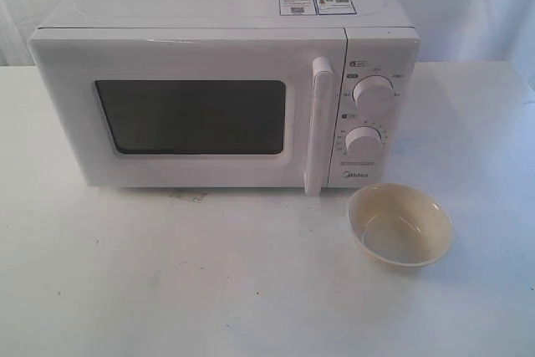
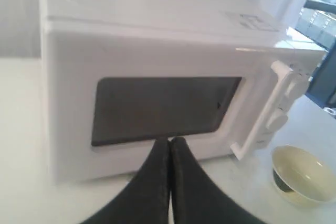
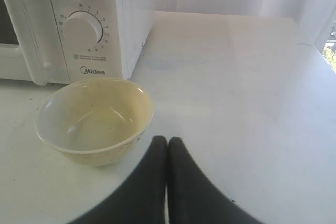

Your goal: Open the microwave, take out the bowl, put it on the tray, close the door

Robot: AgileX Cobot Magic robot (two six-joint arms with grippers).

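Presently: bowl (image 3: 94,121) on table (image 1: 209,290), just far-left of right gripper (image 3: 167,139), the nearer arm; fingers (image 3: 154,163) pinched together, empty; door (image 1: 188,114) seemingly latched.

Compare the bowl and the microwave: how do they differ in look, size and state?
The bowl is cream-beige and round; the microwave is white and boxy. The bowl is far smaller than the microwave. The bowl is open upward and looks empty; the microwave has its door shut. Both stand on the white table.
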